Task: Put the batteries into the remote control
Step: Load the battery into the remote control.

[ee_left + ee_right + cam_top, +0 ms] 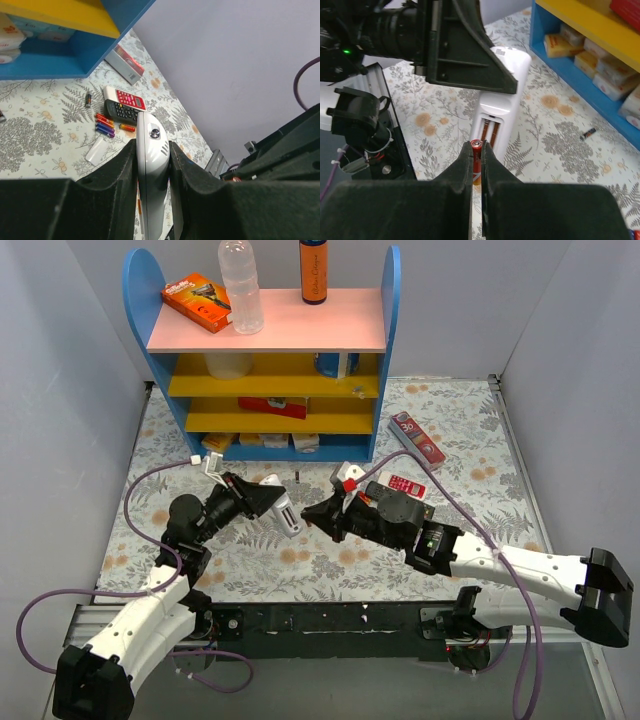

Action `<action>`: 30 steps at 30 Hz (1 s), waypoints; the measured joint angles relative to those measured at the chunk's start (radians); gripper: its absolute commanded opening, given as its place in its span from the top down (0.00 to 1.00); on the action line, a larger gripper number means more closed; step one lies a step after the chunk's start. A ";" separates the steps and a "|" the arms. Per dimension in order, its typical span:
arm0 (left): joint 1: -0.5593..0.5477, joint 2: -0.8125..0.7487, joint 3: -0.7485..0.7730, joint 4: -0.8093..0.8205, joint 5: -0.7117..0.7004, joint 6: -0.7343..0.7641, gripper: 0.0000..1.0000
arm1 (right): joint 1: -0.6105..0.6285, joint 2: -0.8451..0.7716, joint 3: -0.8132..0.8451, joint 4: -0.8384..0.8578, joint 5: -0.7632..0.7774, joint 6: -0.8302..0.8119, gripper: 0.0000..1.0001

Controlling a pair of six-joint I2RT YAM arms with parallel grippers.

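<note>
My left gripper is shut on a white remote control and holds it above the table, its back facing the right arm. In the right wrist view the remote's battery bay is open, with two springs showing. My right gripper is shut on a red-orange battery, its tip just short of the bay's near end. In the left wrist view the remote sits between my fingers. Several spare batteries, red-orange and dark blue, lie on the table. A white battery cover lies beside them.
A blue shelf unit with boxes stands at the back. A red-and-white remote, a black remote and a long red-and-white box lie on the floral mat to the right. One dark battery lies alone near the shelf.
</note>
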 measured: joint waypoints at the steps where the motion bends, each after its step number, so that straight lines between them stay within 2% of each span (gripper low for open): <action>1: 0.000 0.000 0.000 0.014 0.004 -0.005 1.00 | 0.019 0.000 -0.013 0.039 0.010 -0.013 0.99; 11: 0.000 0.000 -0.015 0.095 0.029 -0.061 1.00 | 0.066 0.036 -0.069 0.288 0.055 -0.100 0.99; 30: 0.000 -0.008 -0.035 0.146 0.042 -0.142 1.00 | 0.071 0.133 -0.085 0.388 0.098 -0.131 0.99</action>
